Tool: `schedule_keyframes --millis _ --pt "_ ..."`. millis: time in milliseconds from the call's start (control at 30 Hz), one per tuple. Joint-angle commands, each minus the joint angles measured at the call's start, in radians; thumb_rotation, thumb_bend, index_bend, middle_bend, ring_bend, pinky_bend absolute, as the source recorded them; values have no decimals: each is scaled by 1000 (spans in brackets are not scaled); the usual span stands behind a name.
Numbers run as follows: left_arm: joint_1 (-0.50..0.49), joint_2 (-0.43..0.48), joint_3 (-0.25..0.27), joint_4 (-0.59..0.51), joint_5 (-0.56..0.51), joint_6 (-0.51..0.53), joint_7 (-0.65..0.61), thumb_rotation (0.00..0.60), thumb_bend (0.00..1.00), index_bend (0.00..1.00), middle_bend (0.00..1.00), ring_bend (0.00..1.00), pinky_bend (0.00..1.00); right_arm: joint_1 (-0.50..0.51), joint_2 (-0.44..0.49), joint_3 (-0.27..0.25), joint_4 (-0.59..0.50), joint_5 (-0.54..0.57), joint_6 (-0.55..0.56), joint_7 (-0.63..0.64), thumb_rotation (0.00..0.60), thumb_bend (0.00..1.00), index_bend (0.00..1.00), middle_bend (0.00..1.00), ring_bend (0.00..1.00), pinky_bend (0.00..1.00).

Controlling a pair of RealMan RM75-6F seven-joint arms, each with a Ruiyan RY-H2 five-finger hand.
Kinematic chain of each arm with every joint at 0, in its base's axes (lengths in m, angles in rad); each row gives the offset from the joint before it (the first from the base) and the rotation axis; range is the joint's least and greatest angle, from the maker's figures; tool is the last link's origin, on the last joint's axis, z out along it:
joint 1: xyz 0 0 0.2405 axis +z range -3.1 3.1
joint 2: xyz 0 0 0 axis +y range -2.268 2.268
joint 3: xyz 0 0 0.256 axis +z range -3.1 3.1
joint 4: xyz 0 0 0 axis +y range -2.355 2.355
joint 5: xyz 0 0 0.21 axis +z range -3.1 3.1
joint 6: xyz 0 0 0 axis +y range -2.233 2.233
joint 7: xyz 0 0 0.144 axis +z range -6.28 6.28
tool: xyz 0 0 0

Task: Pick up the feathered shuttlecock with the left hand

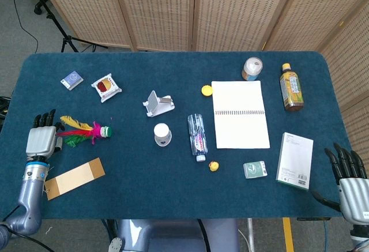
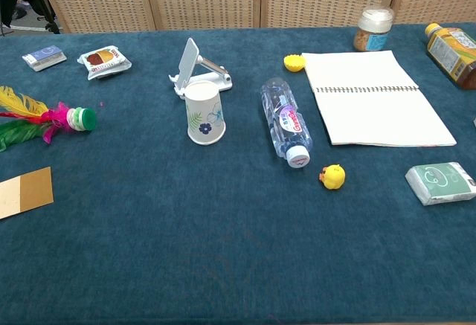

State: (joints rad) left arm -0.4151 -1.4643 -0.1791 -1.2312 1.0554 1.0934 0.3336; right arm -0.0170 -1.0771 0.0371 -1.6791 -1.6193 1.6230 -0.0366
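A dark blue table seen from above, scattered with small objects. The feathered shuttlecock point(image 1: 84, 131) lies on its side near the table's left edge, its red, yellow and green feathers fanning leftward and its green and white base pointing right. The left hand point(image 1: 42, 139) rests just beside the feather tips, fingers apart and holding nothing. The right hand point(image 1: 351, 183) sits at the table's near right corner, also spread and empty. A tan card point(image 1: 75, 177) lies near the shuttlecock, towards the robot.

The shuttlecock is likely very light, with soft feathers that bend or crush easily. The firm round base, or the stem just behind it, looks like the safest place to pinch.
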Motion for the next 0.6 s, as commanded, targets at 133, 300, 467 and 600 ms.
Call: schedule_keyframes --millis 133,300,467,600 --pt "6 8 8 -4 4 15 18 600 512 405 0 0 0 -3 1 -2 -1 -7 7 1 600 0 0 0 0 0" --pt "5 6 9 8 -7 7 25 600 520 405 0 0 0 -4 2 -2 -3 -12 13 2 600 0 0 0 0 0" --pt "0 -1 14 28 -17 -7 42 600 519 405 0 0 0 -4 1 -1 -3 -11 11 2 600 0 0 0 0 0" --pt "-4 -12 14 47 -25 -18 43 600 518 405 0 0 0 -2 -1 1 -2 -8 8 1 600 0 0 0 0 0"
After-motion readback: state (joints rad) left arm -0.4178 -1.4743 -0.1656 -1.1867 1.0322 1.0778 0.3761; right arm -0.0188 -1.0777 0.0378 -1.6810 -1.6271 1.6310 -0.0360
